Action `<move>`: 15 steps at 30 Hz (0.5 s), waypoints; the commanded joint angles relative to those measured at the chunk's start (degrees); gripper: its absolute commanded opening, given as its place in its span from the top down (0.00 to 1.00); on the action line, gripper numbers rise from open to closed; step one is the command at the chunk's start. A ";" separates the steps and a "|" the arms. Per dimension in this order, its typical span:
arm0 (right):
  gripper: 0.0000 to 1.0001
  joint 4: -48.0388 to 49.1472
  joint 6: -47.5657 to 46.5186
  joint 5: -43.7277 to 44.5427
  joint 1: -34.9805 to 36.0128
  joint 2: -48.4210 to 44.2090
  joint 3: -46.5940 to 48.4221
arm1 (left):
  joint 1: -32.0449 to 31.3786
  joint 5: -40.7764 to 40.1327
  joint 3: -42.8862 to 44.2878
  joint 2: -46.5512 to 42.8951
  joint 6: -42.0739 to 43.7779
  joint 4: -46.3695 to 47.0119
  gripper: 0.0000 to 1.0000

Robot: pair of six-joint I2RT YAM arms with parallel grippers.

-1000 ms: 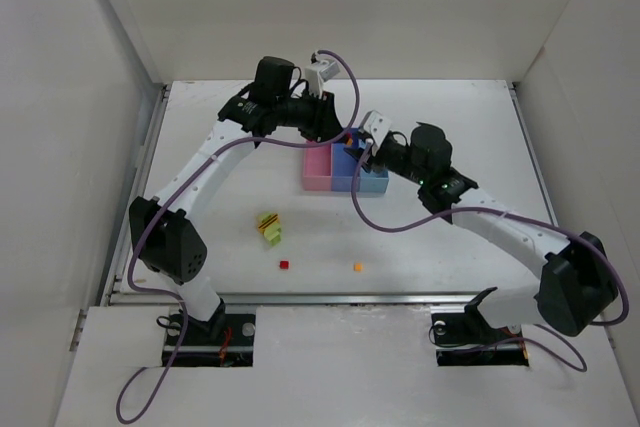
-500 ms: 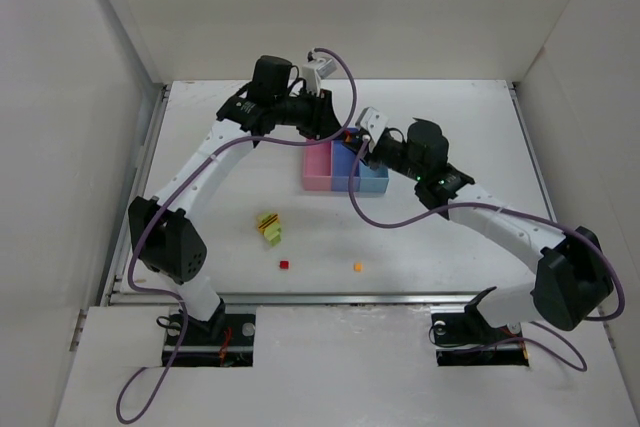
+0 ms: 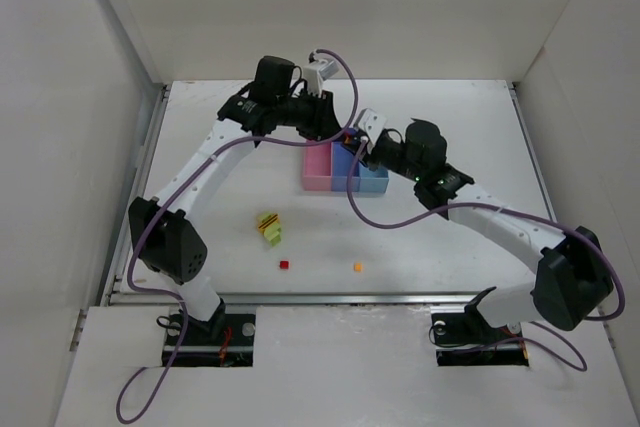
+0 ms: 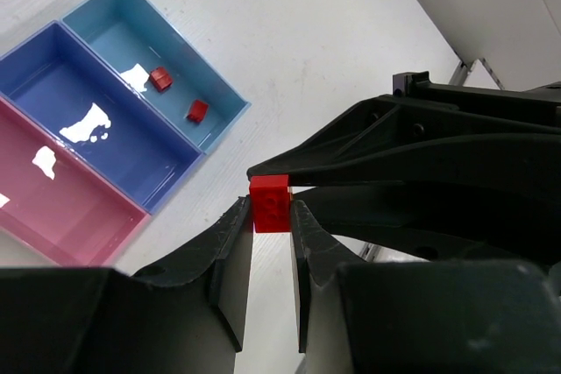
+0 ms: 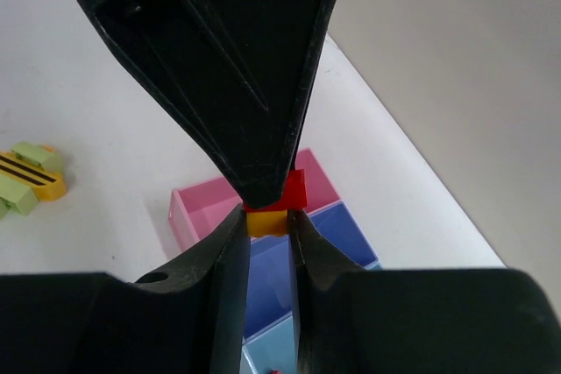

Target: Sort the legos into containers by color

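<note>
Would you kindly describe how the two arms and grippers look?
The left arm and right arm have white links, black joints and a looping purple cable each. The left gripper and right gripper have black, tapered fingers.

No text, label, brand, number or sign can be read on anything here

Two legos (image 4: 159,78) in end bin (image 4: 110,41), clump (image 3: 268,228) before containers (image 3: 318,175), leftward
</note>
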 commanded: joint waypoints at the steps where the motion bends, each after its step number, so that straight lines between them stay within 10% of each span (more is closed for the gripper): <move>1: 1.00 -3.02 -0.49 1.75 0.48 -1.30 -2.09 | 1.40 -3.51 4.89 -1.79 2.63 1.06 1.00; 15: 1.00 -5.66 0.65 6.32 -2.59 -4.65 -9.90 | 3.95 0.52 2.87 -2.32 1.84 1.06 1.00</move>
